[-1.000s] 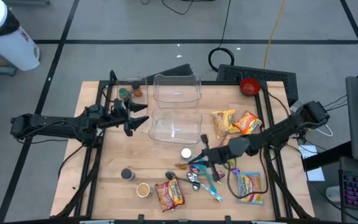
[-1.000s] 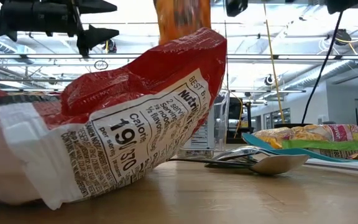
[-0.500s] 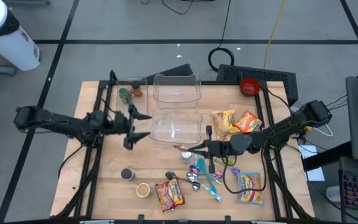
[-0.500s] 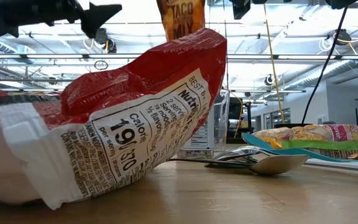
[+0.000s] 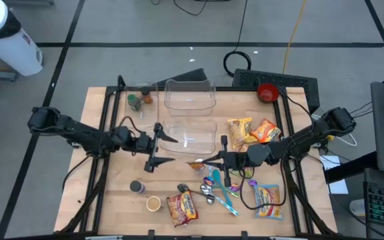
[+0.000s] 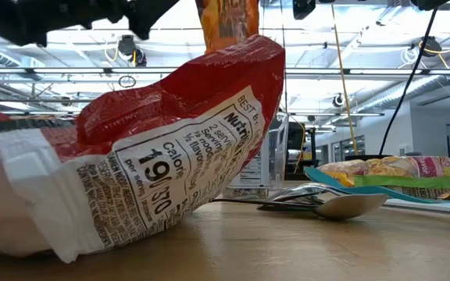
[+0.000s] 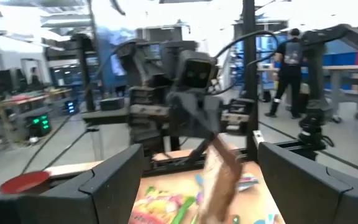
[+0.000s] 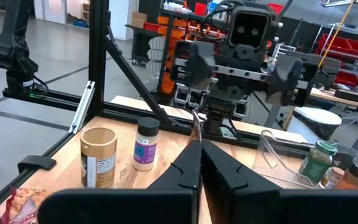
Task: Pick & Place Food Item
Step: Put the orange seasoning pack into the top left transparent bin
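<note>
Desk (image 5: 119, 193), overhead, L to R.

L arm comes in over the L edge. L gripper (image 5: 165, 149) sits mid-desk, fingers apart, nothing between them, pointing toward the R gripper. Behind it, near the far L corner: two small jars (image 5: 139, 100), green lid + dark lid. Near front edge, L of centre: small dark-lidded bottle (image 5: 137, 187) and a tan can (image 5: 153, 203), just beside each other. R wrist view shows the same pair upright, bottle (image 8: 145, 145) and can (image 8: 98, 157).

Centre: two clear plastic tubs, one (image 5: 190, 95) at the far edge, the other (image 5: 189, 135) in front of it, touching or nearly. L gripper tips are at the near tub's L front corner.

Red noodle packet (image 5: 182, 207) lies flat at the front edge, centre. Low view: it fills most of the frame (image 6: 131, 164).

Task item: small orange seasoning packet (image 5: 197, 162), held up off the desk, between the two grippers, just in front of the near tub. R gripper (image 5: 209, 161) fingers together, clamped on its edge. Low view: packet (image 6: 226, 19) hangs above the red one, lettering not readable.

Spoons (image 5: 207, 191) + blue utensil (image 5: 227, 195) below R gripper. Two snack bags (image 5: 252, 131) R of the near tub. Another bag (image 5: 268, 200) near front R corner. Red bowl (image 5: 267, 92) at far R corner.
</note>
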